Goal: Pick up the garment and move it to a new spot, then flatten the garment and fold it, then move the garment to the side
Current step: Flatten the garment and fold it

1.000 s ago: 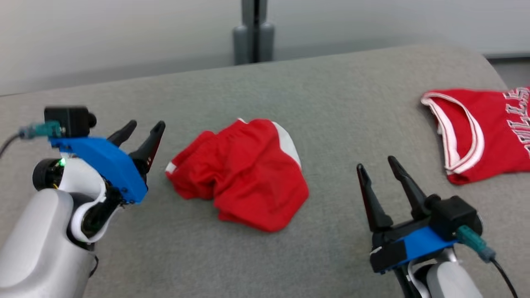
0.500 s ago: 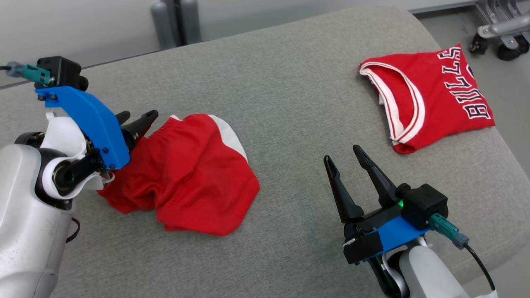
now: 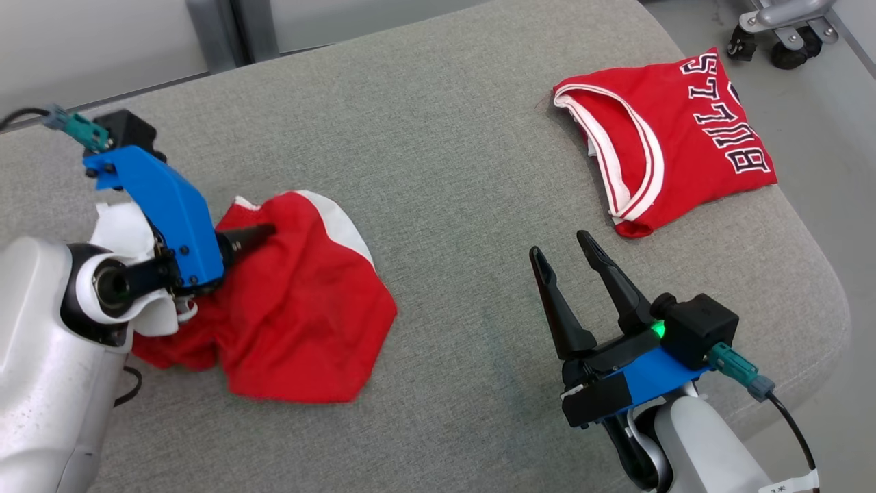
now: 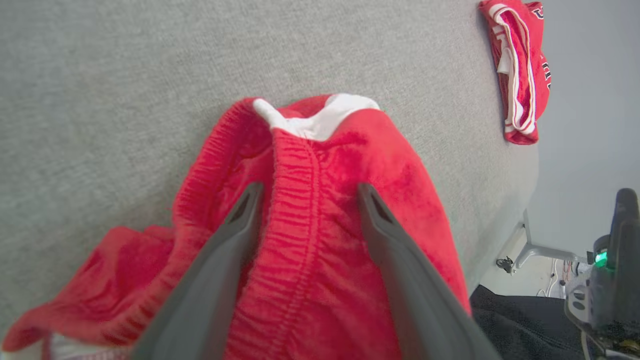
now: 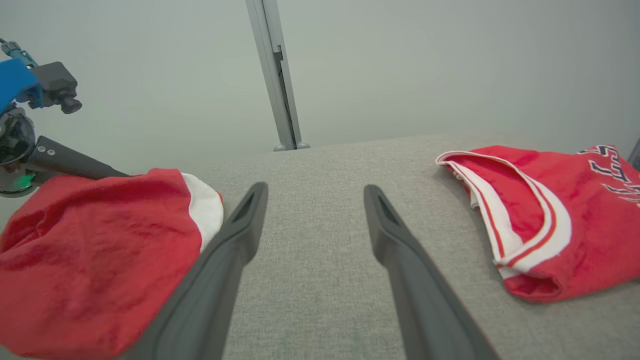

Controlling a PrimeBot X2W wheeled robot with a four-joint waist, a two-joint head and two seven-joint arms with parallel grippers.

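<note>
left pincer [image 4: 310,190] spread wide, fingers [image 4: 220,260] straddling the waistband [image 4: 295,215] of the crumpled red fabric shorts with white trim [image 3: 301,308] on the grey fabric surface [image 3: 445,171]. right pincer [image 3: 561,246] spread, empty; shorts to its left, folded red jersey [image 3: 671,150] to its right.

You see a wide grey cloth surface [image 3: 445,137] with a soft round corner on the right. Behind it is a plain pale wall [image 5: 150,75]. A grey metal post [image 5: 272,75] goes straight up in front of that wall. Past the right edge, the floor [image 3: 838,178] is smooth and grey. A metal leg [image 3: 787,10] with dark wheels [image 3: 787,53] stands on it there.
</note>
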